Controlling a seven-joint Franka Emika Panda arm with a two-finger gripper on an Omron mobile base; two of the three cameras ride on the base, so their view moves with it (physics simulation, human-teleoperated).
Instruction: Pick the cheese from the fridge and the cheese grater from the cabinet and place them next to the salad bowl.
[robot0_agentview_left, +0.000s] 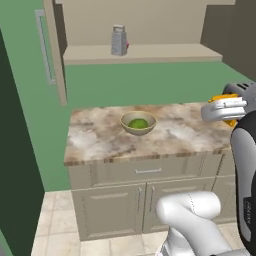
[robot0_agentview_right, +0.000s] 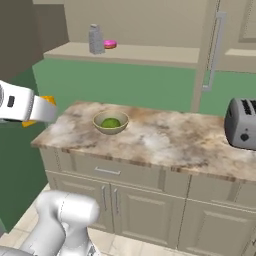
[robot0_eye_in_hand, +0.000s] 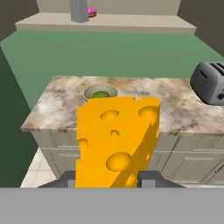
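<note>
Flanking the salad bowl (robot0_eye_in_hand: 100, 92) on our counter (robot0_eye_in_hand: 183, 109) stands a toaster (robot0_eye_in_hand: 209, 82). Our end effector (robot0_eye_in_hand: 109, 179) grasps the cheese (robot0_eye_in_hand: 116, 140), orange-yellow, holed.

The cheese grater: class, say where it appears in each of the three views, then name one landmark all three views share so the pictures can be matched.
Left base view: the cheese grater stands on the cabinet shelf, upper centre.
Right base view: on the shelf, upper left, beside a pink disc.
Hand view: at the top edge, left of centre.
Shared landmark: the salad bowl on the marble counter.
</note>
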